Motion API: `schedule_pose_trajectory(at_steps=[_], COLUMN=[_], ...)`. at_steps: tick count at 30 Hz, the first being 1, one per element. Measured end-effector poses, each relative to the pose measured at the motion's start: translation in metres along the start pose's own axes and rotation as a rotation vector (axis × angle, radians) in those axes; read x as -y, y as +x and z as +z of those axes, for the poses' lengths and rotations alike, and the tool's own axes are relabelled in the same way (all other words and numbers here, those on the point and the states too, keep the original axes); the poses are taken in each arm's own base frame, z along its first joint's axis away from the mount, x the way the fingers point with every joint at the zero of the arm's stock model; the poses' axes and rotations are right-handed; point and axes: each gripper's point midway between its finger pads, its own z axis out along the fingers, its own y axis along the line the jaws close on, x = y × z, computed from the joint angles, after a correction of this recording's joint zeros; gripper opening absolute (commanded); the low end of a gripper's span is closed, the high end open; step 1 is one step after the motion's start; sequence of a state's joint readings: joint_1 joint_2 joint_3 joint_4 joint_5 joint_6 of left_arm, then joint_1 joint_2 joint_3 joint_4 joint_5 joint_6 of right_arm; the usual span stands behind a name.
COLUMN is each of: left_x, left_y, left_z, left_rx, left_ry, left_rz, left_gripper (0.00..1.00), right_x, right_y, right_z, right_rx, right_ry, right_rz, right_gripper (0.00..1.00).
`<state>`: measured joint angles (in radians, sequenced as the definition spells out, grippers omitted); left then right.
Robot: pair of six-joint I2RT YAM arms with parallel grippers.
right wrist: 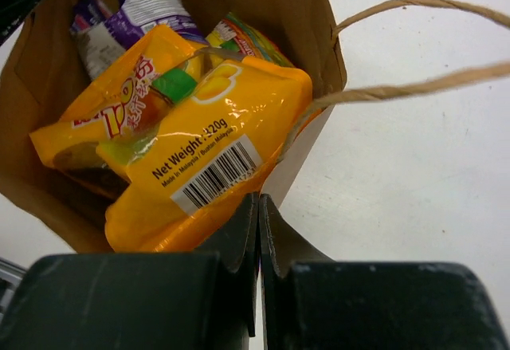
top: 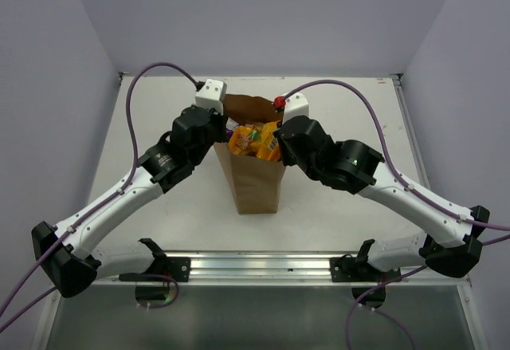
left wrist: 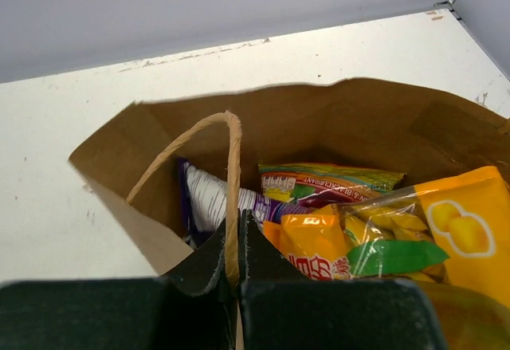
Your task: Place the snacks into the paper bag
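1 handle (left wrist: 209, 129) (bag's) in left tool (left wrist: 233, 229)

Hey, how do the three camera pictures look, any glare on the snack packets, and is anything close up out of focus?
Top external: soft even light, only faint shadows, paper bag clear. Left wrist: bag interior shaded; the left gripper, jaws shut on the twine handle, dark and soft. Right wrist: mild sheen on the orange-yellow packet, its barcode legible; right gripper dark, little detail.

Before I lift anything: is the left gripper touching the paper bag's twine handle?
Touching. The left wrist view shows the twine handle running down between the shut fingers of the left gripper, pinched there.
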<state>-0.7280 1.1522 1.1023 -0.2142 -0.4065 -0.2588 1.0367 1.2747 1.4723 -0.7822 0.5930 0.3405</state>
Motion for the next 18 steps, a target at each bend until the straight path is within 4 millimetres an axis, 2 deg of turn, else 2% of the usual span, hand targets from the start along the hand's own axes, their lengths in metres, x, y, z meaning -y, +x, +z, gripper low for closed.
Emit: schedule_pose_trajectory(at_steps=[6, 9, 12, 14, 18], left_x=[0.007, 0.011, 0.010, 0.006, 0.003], left_y=[-0.040, -0.047, -0.037, -0.020, 0.002], left_z=[0.005, 0.000, -0.007, -0.014, -0.022], left_rx=[0.030, 0.042, 0.036, 0.024, 0.043], left_ry=[0.020, 0.045, 0.063, 0.076, 0.104], left_rz=[0.029, 0.027, 0.026, 0.019, -0.012], left_gripper=[0.00, 0.00, 0.00, 0.00, 0.00], right_x=[0.000, 0.003, 0.005, 0.004, -0.006], right_y=[-0.013, -0.010, 0.007, 0.018, 0.015], right_z=[-0.003, -0.006, -0.002, 0.004, 0.010], right_rx=[-0.022, -0.026, -0.051, -0.061, -0.020], right_ry=[0.010, 0.013, 0.019, 0.021, -0.007], right_rz=[-0.043, -0.046, -0.053, -0.054, -0.010], right_gripper=[0.00, 0.00, 0.00, 0.00, 0.00])
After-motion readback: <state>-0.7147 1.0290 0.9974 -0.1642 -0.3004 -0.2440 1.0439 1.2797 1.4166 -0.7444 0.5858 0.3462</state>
